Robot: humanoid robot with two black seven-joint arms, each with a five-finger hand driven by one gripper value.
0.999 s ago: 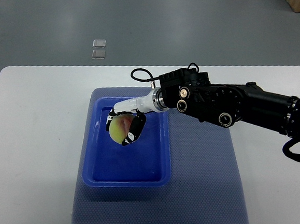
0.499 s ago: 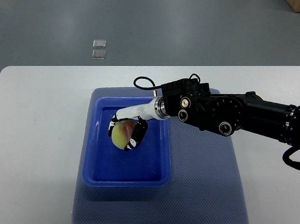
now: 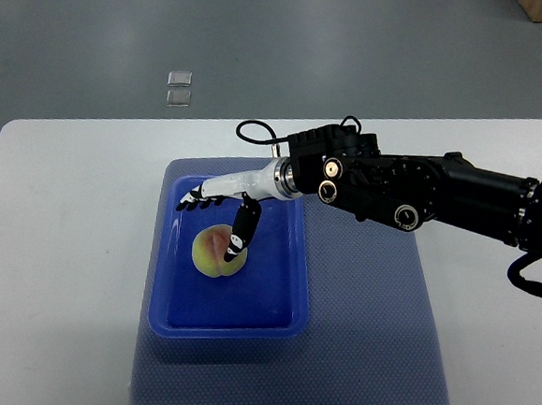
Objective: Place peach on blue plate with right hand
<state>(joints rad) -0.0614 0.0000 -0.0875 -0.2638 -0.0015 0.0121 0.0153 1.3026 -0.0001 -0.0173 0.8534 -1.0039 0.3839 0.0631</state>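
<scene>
My right hand [image 3: 222,201] reaches in from the right on its bulky black arm [image 3: 413,190], and its white fingers with black tips [image 3: 190,200] are spread apart, holding nothing. They stretch out toward the left above the far part of the shallow blue rectangular plastic plate [image 3: 287,302]. My thumb [image 3: 240,233] points down and toward me, away from the other fingers, and its tip lies against the right side of the round yellow-pink peach [image 3: 216,252], or just over it; from this steep angle I cannot tell whether it truly touches.

The peach sits on the floor of the blue plate, in the left-centre part, just nearer to me than my spread fingers and clear of them. It lies apart from the plate's walls on every side.

The plate rests on the left part of a dark blue textured mat [image 3: 373,342], which lies on the white table with rounded corners [image 3: 61,242]. On the grey floor beyond the table, two small pale square tiles [image 3: 178,87] lie one just behind the other.
</scene>
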